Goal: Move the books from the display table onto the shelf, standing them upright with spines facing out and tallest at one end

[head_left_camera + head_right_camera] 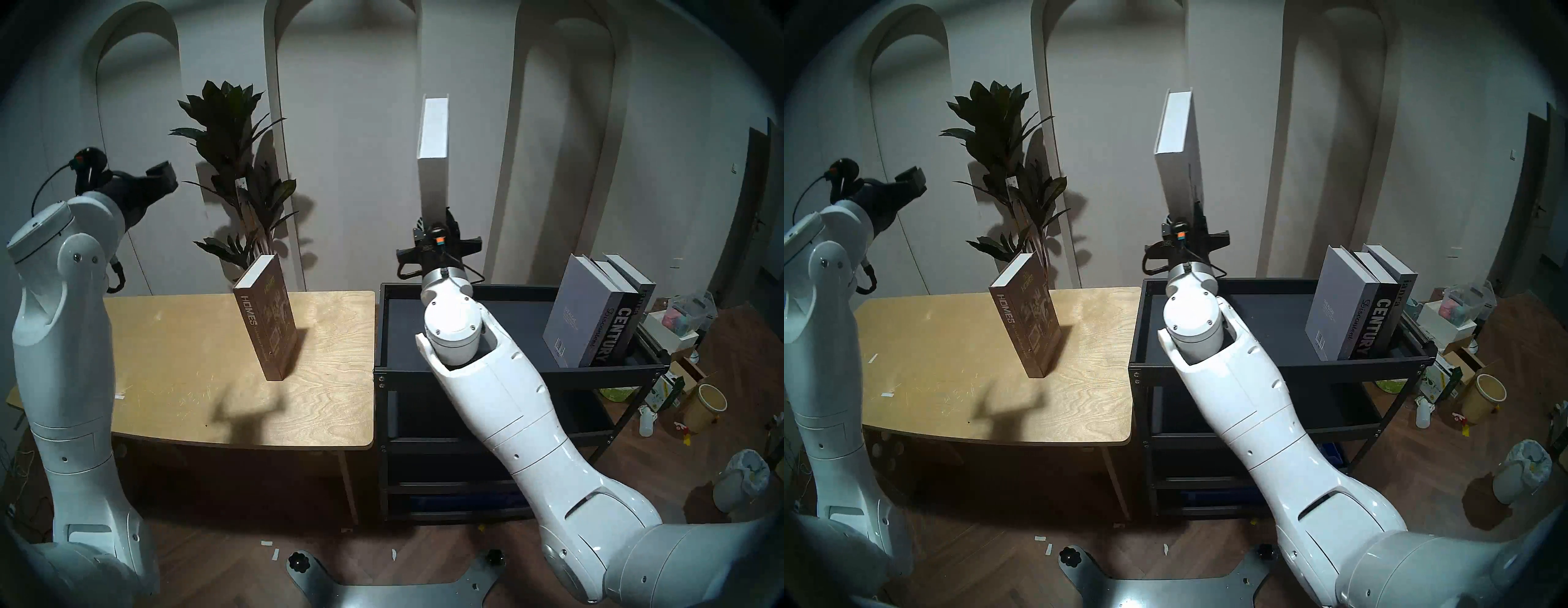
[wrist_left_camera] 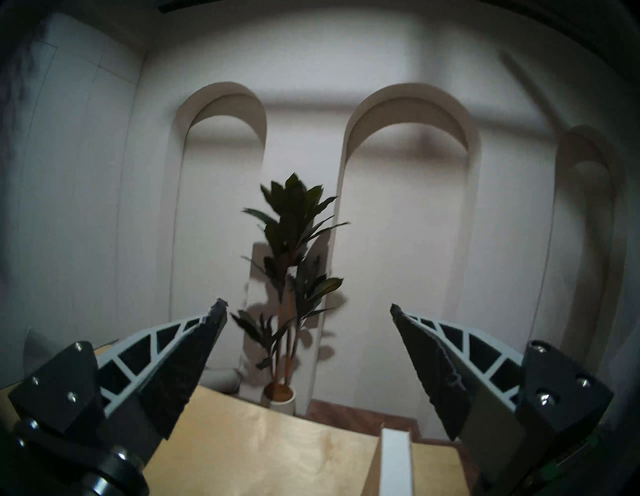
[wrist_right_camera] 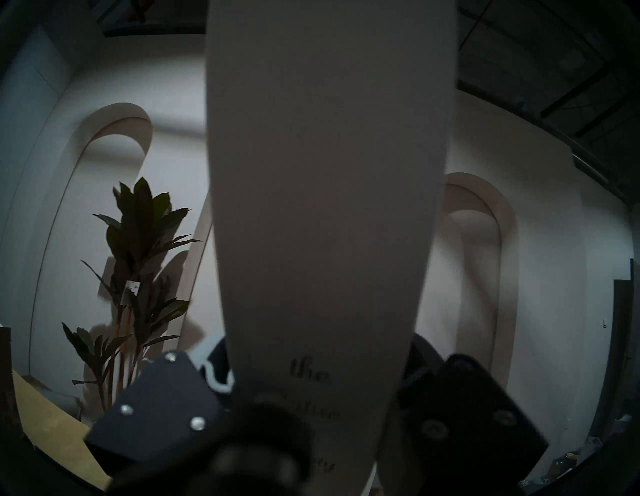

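Three books stand upright in the shelf tray

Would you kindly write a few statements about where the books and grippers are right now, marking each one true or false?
1. The right gripper holds the white book upright in the air. True.
2. The HOMES book lies flat on the plywood table. False: it stands upright.
3. Three books stand on the black cart. True.
4. The left gripper grips a book. False: it is open and empty.
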You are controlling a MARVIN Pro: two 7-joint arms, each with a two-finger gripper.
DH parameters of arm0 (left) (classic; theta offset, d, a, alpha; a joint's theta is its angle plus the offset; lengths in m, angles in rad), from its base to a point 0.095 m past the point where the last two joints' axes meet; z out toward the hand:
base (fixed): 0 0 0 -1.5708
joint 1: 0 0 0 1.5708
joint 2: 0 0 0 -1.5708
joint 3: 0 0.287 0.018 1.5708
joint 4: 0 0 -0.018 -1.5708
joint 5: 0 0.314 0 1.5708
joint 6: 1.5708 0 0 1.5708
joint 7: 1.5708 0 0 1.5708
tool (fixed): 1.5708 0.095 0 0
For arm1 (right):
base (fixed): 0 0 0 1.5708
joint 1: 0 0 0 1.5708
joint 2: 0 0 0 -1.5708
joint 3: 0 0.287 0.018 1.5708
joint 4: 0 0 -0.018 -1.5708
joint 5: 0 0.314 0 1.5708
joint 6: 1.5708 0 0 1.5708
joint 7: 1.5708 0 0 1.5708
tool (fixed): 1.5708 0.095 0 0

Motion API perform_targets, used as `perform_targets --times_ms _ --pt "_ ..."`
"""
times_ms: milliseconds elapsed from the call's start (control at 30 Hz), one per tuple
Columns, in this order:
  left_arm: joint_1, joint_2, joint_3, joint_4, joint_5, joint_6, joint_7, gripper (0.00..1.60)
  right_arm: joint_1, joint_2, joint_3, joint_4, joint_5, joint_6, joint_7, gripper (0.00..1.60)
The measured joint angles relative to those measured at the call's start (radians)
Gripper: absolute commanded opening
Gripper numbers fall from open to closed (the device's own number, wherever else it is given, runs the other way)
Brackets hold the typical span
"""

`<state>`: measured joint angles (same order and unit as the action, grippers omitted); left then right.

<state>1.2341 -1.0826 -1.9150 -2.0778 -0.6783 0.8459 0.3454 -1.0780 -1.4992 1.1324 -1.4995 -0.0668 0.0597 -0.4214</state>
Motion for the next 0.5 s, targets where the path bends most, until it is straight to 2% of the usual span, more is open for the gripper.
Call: perform_targets --times_ms 267,500 --pt "0.083 0.027 -0.035 0.091 0.051 -0.005 -0.003 1.60 -0.065 0.055 0.088 -0.091 0.073 0.058 0.018 0.00" --pt "0.133 0.044 -0.058 0.139 0.083 -0.019 -0.007 1.60 -0.125 0.090 0.132 -0.162 0.138 0.112 0.059 0.00"
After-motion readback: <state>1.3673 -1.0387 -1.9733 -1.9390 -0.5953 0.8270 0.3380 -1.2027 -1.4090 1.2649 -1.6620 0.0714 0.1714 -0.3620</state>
